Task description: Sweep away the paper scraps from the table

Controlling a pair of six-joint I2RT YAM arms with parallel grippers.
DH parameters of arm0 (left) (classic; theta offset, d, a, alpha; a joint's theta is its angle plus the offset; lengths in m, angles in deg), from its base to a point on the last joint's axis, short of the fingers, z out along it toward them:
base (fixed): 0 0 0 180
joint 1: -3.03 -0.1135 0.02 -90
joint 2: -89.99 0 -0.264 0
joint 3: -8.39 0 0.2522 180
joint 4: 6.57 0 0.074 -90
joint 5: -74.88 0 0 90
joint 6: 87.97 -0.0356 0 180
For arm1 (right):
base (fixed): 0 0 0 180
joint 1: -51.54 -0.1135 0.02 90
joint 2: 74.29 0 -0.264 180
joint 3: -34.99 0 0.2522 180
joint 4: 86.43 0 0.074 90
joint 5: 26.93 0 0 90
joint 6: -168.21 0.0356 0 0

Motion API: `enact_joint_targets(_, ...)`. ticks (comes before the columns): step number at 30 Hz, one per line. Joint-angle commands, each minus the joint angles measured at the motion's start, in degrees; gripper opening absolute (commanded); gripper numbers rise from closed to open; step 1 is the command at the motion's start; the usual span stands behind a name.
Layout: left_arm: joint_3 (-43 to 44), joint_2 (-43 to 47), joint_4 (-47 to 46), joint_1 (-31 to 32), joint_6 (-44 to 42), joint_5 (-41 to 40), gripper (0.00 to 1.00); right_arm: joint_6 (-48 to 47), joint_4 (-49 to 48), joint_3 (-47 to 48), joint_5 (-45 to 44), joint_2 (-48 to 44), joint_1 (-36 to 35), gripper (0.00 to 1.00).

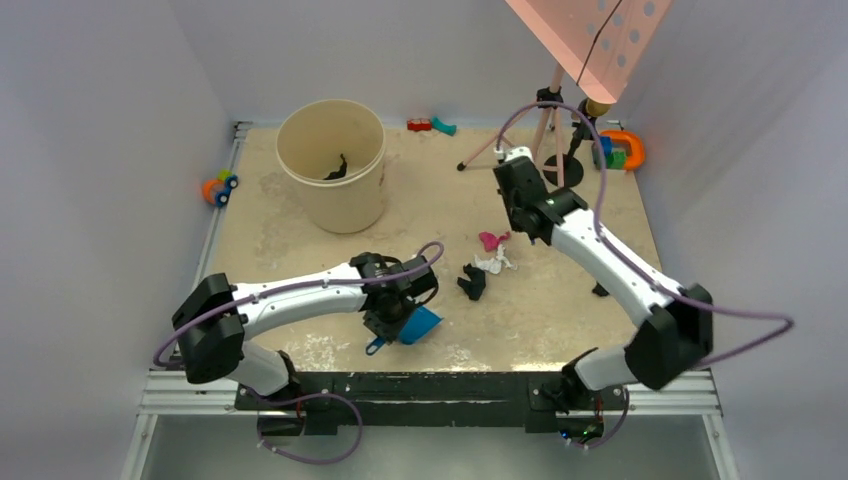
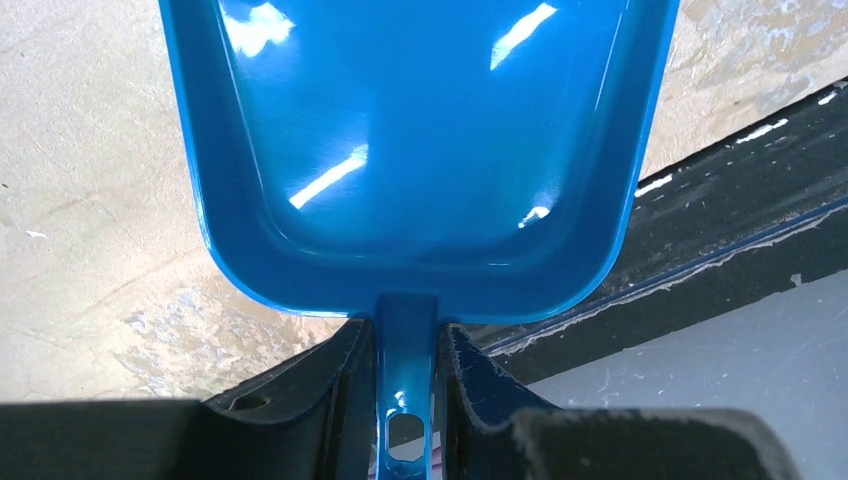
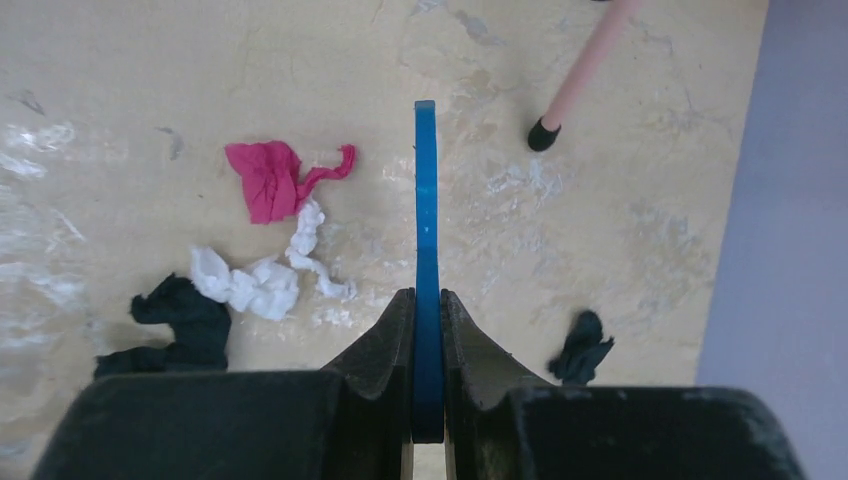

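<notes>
My left gripper (image 1: pixel 392 318) (image 2: pixel 405 330) is shut on the handle of a blue dustpan (image 1: pixel 415 323) (image 2: pixel 420 140) near the front edge of the table (image 1: pixel 560 320). The pan looks empty. My right gripper (image 1: pixel 522 205) (image 3: pixel 427 295) is shut on a thin blue hand brush (image 3: pixel 426 200), seen edge-on, bristles hidden. Left of it lie paper scraps: pink (image 1: pixel 489 240) (image 3: pixel 265 180), white (image 1: pixel 492 263) (image 3: pixel 255 285) and black (image 1: pixel 472 282) (image 3: pixel 185 315). Another black scrap (image 1: pixel 600 290) (image 3: pixel 582 345) lies to the right.
A beige bucket (image 1: pixel 333 165) with a black scrap inside stands at the back left. A pink-legged tripod (image 1: pixel 548 130) (image 3: pixel 585 65) stands behind my right gripper. Toys sit at the left edge (image 1: pixel 218 187), back (image 1: pixel 430 125) and back right (image 1: pixel 620 150). The black front bar (image 2: pixel 720 230) lies in front of the dustpan.
</notes>
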Motion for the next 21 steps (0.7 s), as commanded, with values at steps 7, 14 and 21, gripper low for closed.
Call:
enact_joint_targets(7,3.2,-4.6,-6.0,3.8,0.1,-1.5,0.0,-21.6,-5.3,8.3,-2.5,19.1,0.3,0.0)
enact_joint_targets(14,6.3,-9.6,-7.8,4.2,-2.9,-1.1,0.0,-22.5,-3.8,8.0,10.5,22.1,0.2,0.0)
enact_joint_targets(21,13.1,-16.9,-7.3,4.1,-6.2,-5.7,0.0,-19.0,-1.9,4.4,27.7,19.1,-0.1,0.0)
